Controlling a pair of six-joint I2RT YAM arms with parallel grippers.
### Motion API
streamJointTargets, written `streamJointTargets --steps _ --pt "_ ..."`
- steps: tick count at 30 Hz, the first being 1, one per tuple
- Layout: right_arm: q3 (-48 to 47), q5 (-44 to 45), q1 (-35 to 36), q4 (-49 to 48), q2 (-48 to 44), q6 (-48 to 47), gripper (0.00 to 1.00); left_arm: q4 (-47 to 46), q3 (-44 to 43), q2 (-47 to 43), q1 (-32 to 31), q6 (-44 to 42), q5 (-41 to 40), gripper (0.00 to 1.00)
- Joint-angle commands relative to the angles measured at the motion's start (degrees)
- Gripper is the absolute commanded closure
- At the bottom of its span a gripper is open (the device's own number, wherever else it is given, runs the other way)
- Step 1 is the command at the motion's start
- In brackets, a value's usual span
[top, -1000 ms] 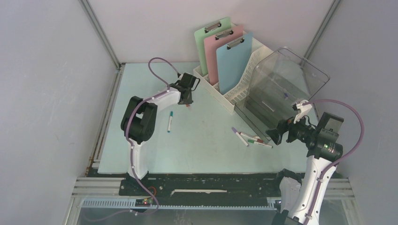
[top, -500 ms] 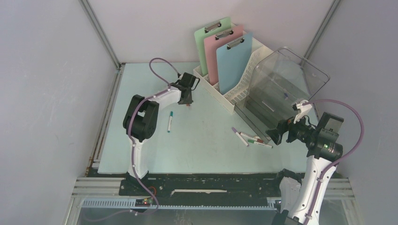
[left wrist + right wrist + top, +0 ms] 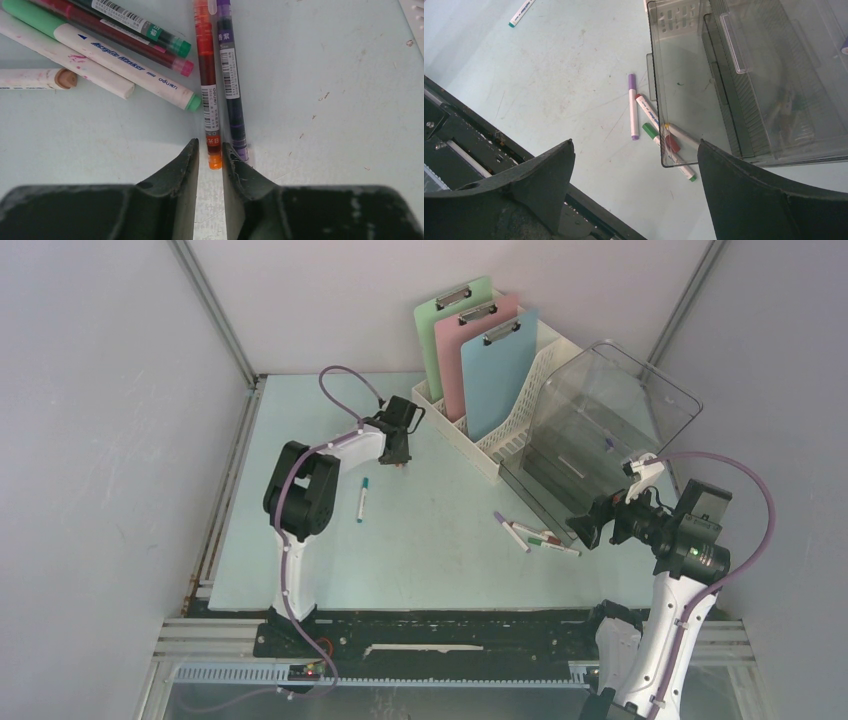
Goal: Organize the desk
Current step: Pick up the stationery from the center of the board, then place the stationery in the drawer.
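Top external: left hand (image 3: 401, 458) low over desk (image 3: 440, 545)

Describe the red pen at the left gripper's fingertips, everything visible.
The red pen is slim, with a translucent red barrel, a white barcode label and an orange end. It lies flat on the desk, side by side against a purple pen. Its orange end sits between the left gripper's narrowly parted fingers, not visibly clamped.

Three clipboards (image 3: 497, 380), one rack (image 3: 548, 360), one bin (image 3: 610, 410) (clear).
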State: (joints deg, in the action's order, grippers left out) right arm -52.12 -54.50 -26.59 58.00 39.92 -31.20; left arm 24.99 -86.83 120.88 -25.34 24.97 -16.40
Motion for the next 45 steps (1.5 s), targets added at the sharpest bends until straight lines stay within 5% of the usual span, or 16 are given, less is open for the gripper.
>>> streamJointTargets --steps 1,14,23,37,45 --pt "0.1 -0.1 0.3 -1.0 -0.2 -0.1 0.0 0.4 -0.1 -0.3 0.4 -0.6 0.6 0.75" --pt "0.1 -0.1 0.3 -1.0 -0.4 -0.1 0.0 -3.6 9.7 -9.4 0.4 -1.1 4.0 0.97" --pt "0.1 -2.1 -0.4 -0.4 -0.9 -0.6 0.0 -11.1 24.2 -23.1 -0.3 -0.5 7.6 1.0" --pt "-4.7 -11.6 4.8 0.3 2.1 -1.9 0.0 -41.7 53.6 -48.5 -3.4 4.8 25.7 1.0" --pt "-5.2 -21.3 14.6 -6.6 6.5 3.5 0.0 -56.0 62.7 -59.3 -11.0 7.0 24.1 1.0"
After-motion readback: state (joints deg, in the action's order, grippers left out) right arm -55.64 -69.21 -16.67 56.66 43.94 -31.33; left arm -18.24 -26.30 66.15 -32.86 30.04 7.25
